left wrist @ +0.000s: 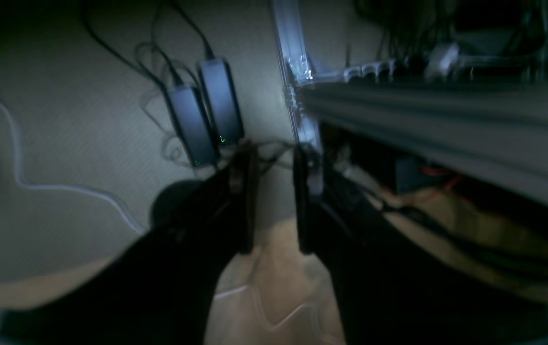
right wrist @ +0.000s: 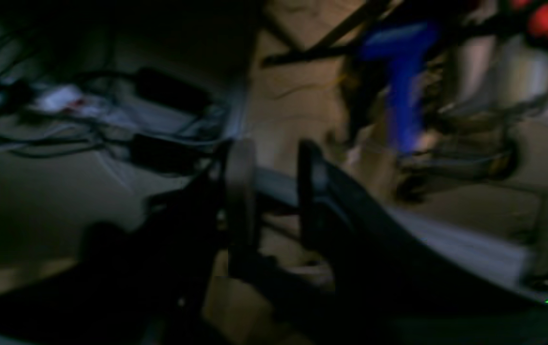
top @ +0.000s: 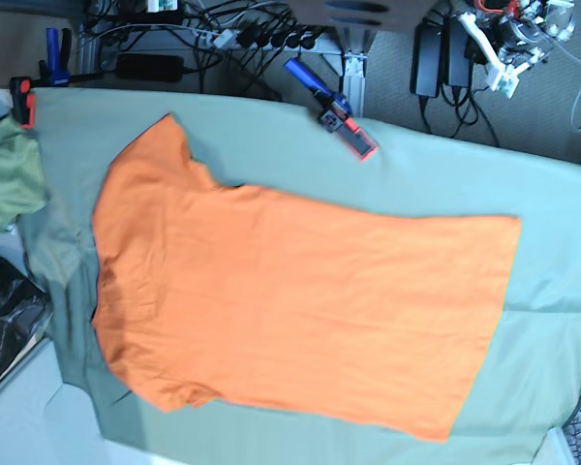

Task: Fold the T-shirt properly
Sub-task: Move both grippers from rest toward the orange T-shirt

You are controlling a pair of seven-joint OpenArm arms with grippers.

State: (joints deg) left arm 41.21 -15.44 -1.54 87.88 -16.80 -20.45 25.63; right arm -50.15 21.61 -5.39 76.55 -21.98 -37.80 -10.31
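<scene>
T-shirt (top: 290, 310): orange, spread flat on pale green table cloth (top: 445, 184); not in either wrist view.
L gripper (left wrist: 274, 206): jaws apart w/ gap, empty, over floor nr 2 power bricks (left wrist: 204, 112).
R gripper (right wrist: 274, 201): jaws apart, empty, over floor cables.

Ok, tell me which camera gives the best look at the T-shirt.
The base view. The orange T-shirt lies spread flat on the pale green table cloth, seen whole from above. Neither wrist view shows it at all: both look at the floor, cables and table frame past their own gripper fingers.
</scene>
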